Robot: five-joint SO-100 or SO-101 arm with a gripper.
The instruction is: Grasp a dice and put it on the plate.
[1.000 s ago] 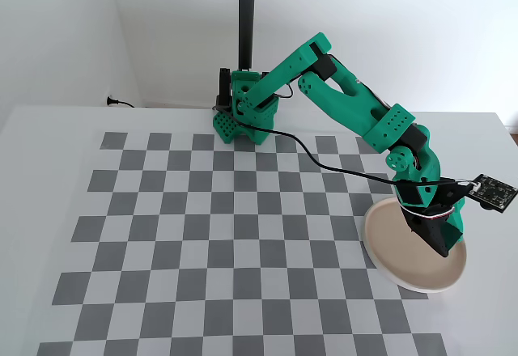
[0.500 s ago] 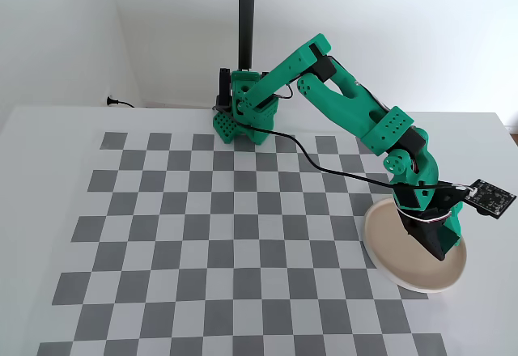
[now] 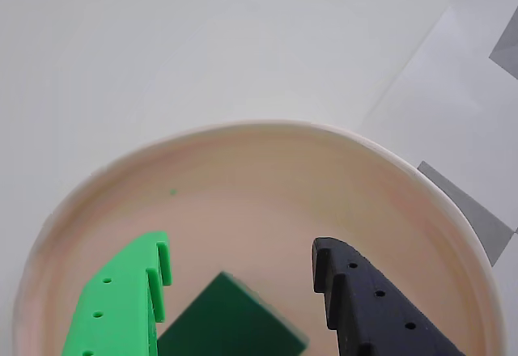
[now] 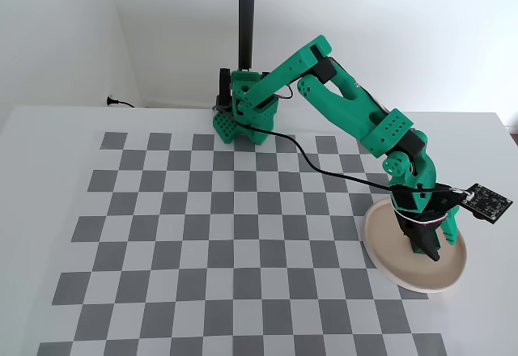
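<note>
In the wrist view the pale pinkish plate (image 3: 267, 194) fills the lower half of the picture. The dark green dice (image 3: 231, 319) lies low between my fingers, over the plate's floor. My gripper (image 3: 243, 247) is open: the bright green finger (image 3: 129, 299) is close beside the dice on the left, and the black finger (image 3: 364, 299) stands apart from it on the right. In the fixed view the gripper (image 4: 425, 251) points down into the plate (image 4: 376, 247) at the right of the checkered mat. The dice is hidden there behind the fingers.
The checkered mat (image 4: 202, 226) covers the white table (image 4: 48, 129). The arm's base (image 4: 243, 113) stands at the back by a dark pole (image 4: 246, 16). The plate lies at the mat's right edge. A camera board (image 4: 490, 201) sticks out right of the wrist.
</note>
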